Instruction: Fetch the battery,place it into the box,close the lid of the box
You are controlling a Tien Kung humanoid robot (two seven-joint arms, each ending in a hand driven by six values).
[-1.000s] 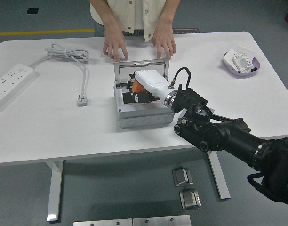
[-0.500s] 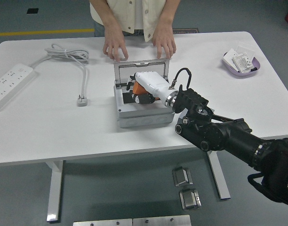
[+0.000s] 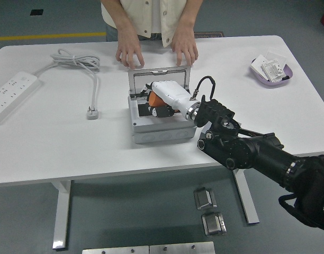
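At the middle of the frame a grey box (image 3: 161,123) sits on the white table (image 3: 72,153), its lid (image 3: 160,79) standing upright at the back edge. The right hand (image 3: 164,100), white-shelled on a black arm coming in from the lower right, reaches down into the open box; its fingers are curled around something orange and black, seemingly the battery (image 3: 154,100), which lies inside the box and is mostly hidden by the hand.

Just behind the lid, a person stands at the far side at top centre, with one hand (image 3: 130,53) and the other hand (image 3: 185,51) resting fingers-down on the table, right at the lid's top edge, seemingly touching it.

At the upper left lie a white power strip (image 3: 11,95) and its coiled cable (image 3: 77,61), the plug (image 3: 92,112) well left of the box. At the upper right is a purple tray (image 3: 286,77) holding small white items.

Beneath the table the floor is grey, with metal blocks (image 3: 209,210) near the bottom and a yellow line (image 3: 45,37) at upper left.
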